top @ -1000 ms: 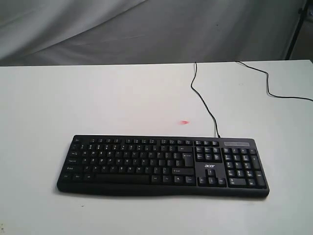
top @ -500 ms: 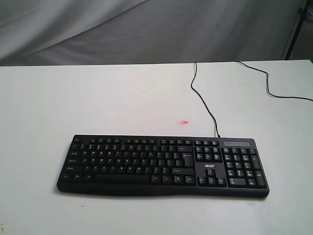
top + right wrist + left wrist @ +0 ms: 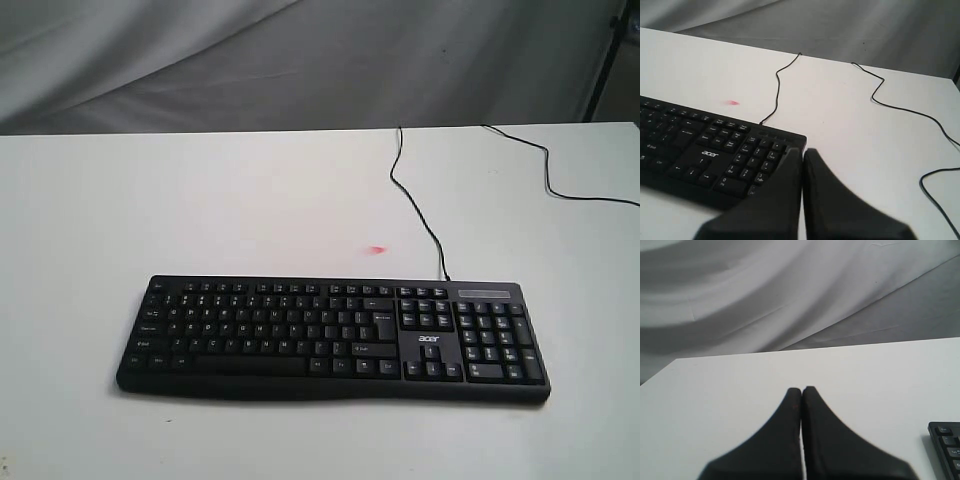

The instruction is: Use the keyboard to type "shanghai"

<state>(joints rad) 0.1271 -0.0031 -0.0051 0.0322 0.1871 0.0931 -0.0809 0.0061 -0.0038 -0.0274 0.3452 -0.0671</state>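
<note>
Well — white table (image 3: 250,190), keyboard (image 3: 330,338), grey drape (image 3: 300,60).

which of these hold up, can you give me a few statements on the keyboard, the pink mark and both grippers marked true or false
1. The keyboard lies flat on the white table. True.
2. The left gripper is wide open. False: its fingers are pressed together.
3. The right gripper hangs by the keyboard's number pad end. True.
4. In the exterior view a gripper presses a key. False: no gripper shows there.
5. The pink mark is on the keyboard. False: it is on the table behind it, apart from it.
</note>
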